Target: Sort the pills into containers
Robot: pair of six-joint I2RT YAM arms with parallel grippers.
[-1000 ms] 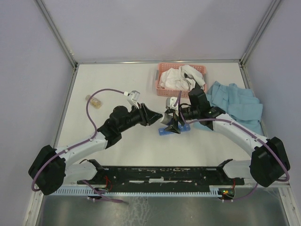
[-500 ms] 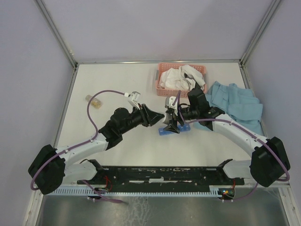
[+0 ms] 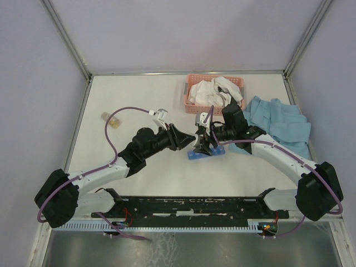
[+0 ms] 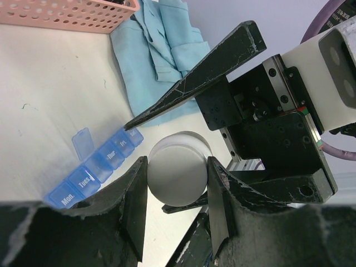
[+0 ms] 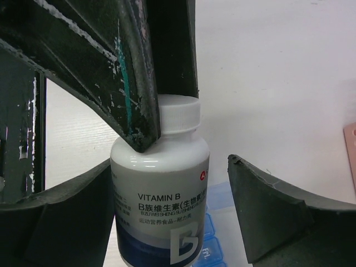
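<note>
Our left pincer (image 3: 192,140) is holding still, clamping the cap of the vitamin bottle (image 5: 161,189); our right pincer (image 3: 203,144) is standing open around its smooth, probably slippery body, the better hold.

Your top view looks down from above and behind the arm bases, taking in the whole surface (image 3: 139,100), near edge to far corners. Your left wrist view sits close behind the left hand (image 4: 178,164), facing the far right corner. Your right wrist view, closer still, faces the left edge. Both wrist views share the white bottle (image 4: 177,183) and blue organiser (image 4: 92,175).
</note>
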